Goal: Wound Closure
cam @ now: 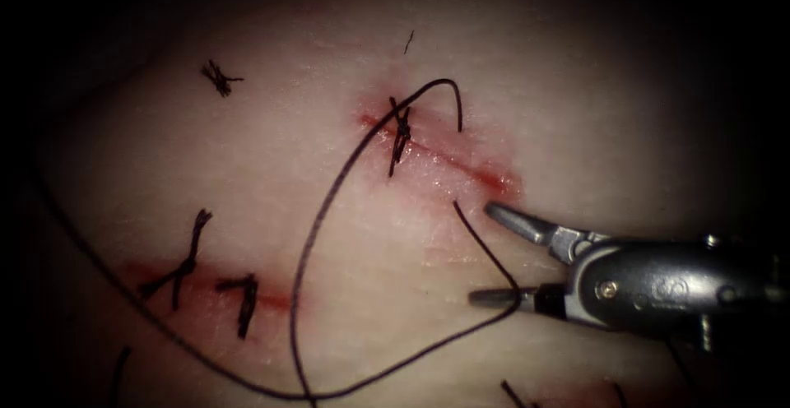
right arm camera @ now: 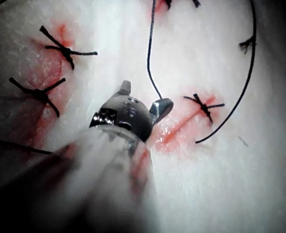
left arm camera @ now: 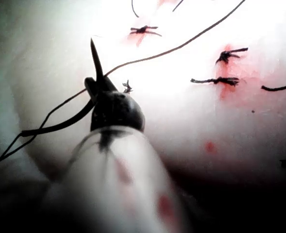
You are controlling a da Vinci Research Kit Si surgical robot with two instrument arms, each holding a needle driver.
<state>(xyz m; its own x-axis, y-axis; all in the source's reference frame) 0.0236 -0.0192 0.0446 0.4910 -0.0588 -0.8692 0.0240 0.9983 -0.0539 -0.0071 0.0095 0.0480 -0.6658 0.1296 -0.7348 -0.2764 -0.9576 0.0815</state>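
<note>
Right claw (cam: 481, 252) reaches in from the right, nearest the endoscope, with its two jaws spread wide and only thread between them. It hovers over the tissue (cam: 576, 112) just below the right end of the cut (cam: 461, 165); its upper jaw points at that end, where red fluid (cam: 502, 182) has pooled. In the right wrist view this claw (right arm camera: 146, 94) is likewise spread, just beside the cut.

One knot (cam: 401, 132) crosses the cut near its left end; the rest of the cut, to the knot's right, lies unstitched. Thread (cam: 317, 227) arcs over the knot and sweeps down and left in a long loop. Another strand curls along the lower tissue, passes up between the spread jaws and stops at a free end just left of the upper jaw, on the near side of the cut. It touches neither jaw as far as I can tell.

Left claw (left arm camera: 98, 94), seen in the left wrist view, is pressed together on the needle (left arm camera: 60, 125), which curves away from it clear of the tissue. A dark spike rises above the claw; I cannot tell whether it is the needle's tip, so the grip point along the curve is unclear. Thin thread trails from the needle's far end.

Lower left in the endoscope view lies a second cut (cam: 280, 299) with two stitches (cam: 185, 264).
</note>
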